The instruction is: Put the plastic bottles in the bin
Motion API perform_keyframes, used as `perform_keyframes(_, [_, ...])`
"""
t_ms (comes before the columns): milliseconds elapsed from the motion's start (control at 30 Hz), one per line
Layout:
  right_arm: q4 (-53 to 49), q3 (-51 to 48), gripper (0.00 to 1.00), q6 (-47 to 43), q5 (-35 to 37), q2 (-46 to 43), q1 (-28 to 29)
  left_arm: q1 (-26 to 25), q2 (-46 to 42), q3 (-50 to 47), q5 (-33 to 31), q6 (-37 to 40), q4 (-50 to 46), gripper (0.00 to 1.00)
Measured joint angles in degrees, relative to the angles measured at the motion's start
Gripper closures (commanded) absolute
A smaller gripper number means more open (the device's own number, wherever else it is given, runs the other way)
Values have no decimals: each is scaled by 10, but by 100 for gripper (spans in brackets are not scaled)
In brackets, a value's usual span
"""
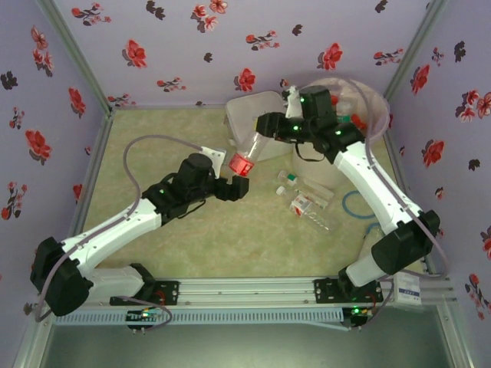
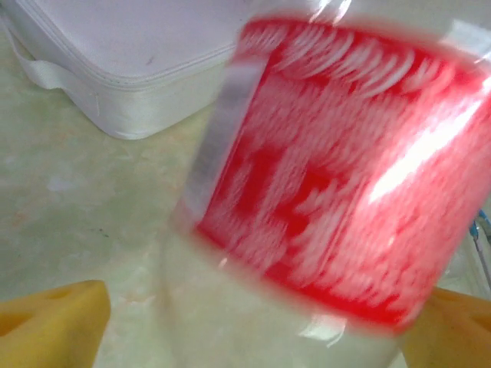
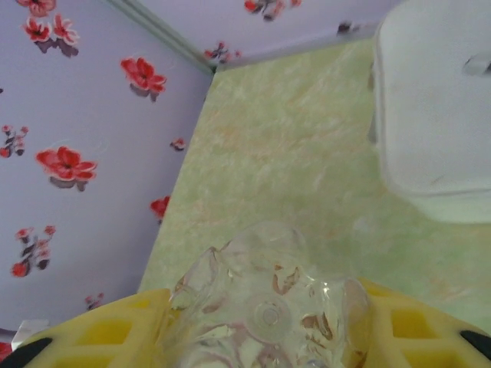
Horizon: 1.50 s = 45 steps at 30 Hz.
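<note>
**Cola bottle bridging both pincers, short of the bin**

The right pincer (image 3: 268, 326) grips the clear base of the cola bottle (image 1: 244, 163). The bottle's long axis slants away from the bin (image 1: 377, 98) toward the left pincer (image 1: 238, 180), whose jaws stand wide around the red label. The right arm is nearer the bin. A white lidded box (image 1: 244, 115) sits beside the bin, and the spare bottles (image 1: 307, 204) lie on the desk (image 1: 153, 153) in front of it.

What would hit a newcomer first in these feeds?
A red-labelled bottle held tilted over the middle of the table: the right gripper clamps its clear base, and the left gripper sits open around the label. After that, the bagged bin in the far right corner and two loose bottles lying right of centre.
</note>
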Motion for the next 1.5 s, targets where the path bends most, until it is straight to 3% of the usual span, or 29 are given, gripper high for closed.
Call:
perform_keyframes(200, [-116, 181, 85, -115, 167, -37, -34, 0, -15, 0, -12, -4, -11, 0])
perform_keyframes(367, [-157, 277, 89, -195, 328, -114, -82, 0, -18, 0, -13, -10, -11, 0])
perform_keyframes(567, [-157, 306, 93, -281, 495, -147, -120, 0, -10, 0, -13, -10, -11, 0])
perform_keyframes(700, [-155, 299, 93, -322, 547, -111, -123, 0, -5, 0, -13, -11, -12, 0])
perform_keyframes(933, [-106, 194, 94, -361, 560, -52, -142, 0, -7, 0, -13, -20, -15, 0])
perform_keyframes(1133, [-88, 120, 93, -330, 483, -42, -191, 0, -17, 0, -13, -20, -25, 0])
perform_keyframes(1500, [-94, 20, 88, -271, 398, -17, -217, 0, -2, 0, -9, -20, -34, 0])
